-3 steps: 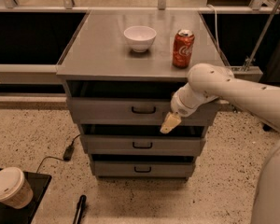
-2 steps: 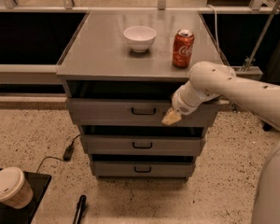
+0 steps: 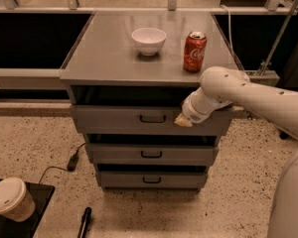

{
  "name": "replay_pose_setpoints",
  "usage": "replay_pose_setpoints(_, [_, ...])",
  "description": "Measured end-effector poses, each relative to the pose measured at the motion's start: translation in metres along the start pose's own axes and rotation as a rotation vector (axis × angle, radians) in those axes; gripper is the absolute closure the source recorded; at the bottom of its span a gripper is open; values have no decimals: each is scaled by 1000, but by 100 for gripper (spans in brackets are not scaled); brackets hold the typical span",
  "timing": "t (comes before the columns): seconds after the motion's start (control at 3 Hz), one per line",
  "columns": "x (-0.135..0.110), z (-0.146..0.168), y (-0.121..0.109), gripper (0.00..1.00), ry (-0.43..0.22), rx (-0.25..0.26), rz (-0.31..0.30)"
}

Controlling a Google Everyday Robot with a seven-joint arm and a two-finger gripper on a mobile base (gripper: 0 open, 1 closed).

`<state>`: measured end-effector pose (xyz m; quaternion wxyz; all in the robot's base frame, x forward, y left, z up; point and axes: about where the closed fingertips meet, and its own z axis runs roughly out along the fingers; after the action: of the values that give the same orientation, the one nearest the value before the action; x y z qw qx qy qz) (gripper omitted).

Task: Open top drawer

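Note:
The top drawer [image 3: 114,119] is the widest of three grey drawers in the cabinet, with a small dark bar handle [image 3: 152,118] at the centre of its flat front. It stands pulled out a little, with a dark gap above its front. My gripper [image 3: 183,121] is at the end of the white arm reaching in from the right. Its tan tip sits against the drawer front, just right of the handle.
A white bowl [image 3: 148,40] and a red soda can [image 3: 194,51] stand on the cabinet top [image 3: 104,58]. Two narrower drawers [image 3: 151,154] are below. A paper cup with a lid [image 3: 10,198] and a dark pen-like thing [image 3: 83,222] are at the lower left; a cable [image 3: 69,161] lies on the floor.
My gripper has closed at the top drawer's front, beside the handle. The drawers have not visibly moved.

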<state>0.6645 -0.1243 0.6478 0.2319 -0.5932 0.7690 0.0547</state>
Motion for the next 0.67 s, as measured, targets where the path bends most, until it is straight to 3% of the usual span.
replay_pose_setpoints(0.67, [-7, -15, -4, 100, 0, 0, 0])
